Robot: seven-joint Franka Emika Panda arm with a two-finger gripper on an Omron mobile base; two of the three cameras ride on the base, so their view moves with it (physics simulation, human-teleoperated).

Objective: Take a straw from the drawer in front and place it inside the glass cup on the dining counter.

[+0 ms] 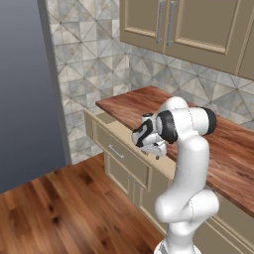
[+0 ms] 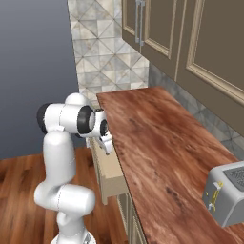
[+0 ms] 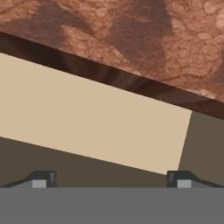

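The drawer stands pulled out from the beige cabinet, its slim silver handle on the front and its light tan inside bare where I can see it. My gripper hangs just above the drawer, pointing down beside the edge of the worktop. In the hand view its two dark fingertips stand far apart, so my gripper is open with nothing between them. The straw, the glass cup and the dining counter are out of view.
A short wood-topped counter runs under beige wall cabinets, with a tiled backsplash behind. A silver toaster sits at its near right end. A grey wall and wooden floor lie to the left.
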